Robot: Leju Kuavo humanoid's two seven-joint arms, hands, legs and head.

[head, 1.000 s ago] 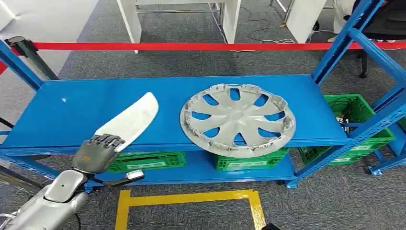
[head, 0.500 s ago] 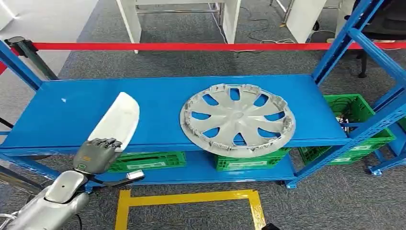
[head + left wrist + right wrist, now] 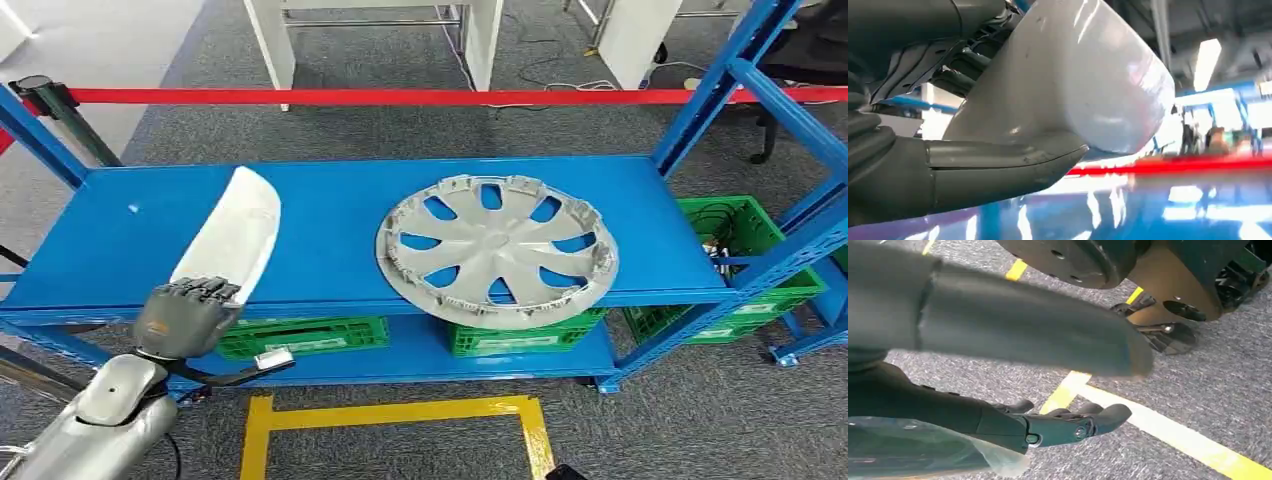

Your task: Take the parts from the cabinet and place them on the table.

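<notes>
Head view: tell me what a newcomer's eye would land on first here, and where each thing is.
The big silver wheel cover stands out first, lying flat on the blue shelf right of centre, its near edge overhanging the front. Next comes the long white part, gripped at its near end by the left hand and angled up over the shelf's left side. A red barrier tape runs across behind the rack.

white part [image 3: 232, 232], silver hubcap [image 3: 497, 250], blue shelf [image 3: 330, 215], green crates [image 3: 300, 336], red barrier tape [image 3: 400, 97]

Bright even light; blurred, glary wrist views.
</notes>
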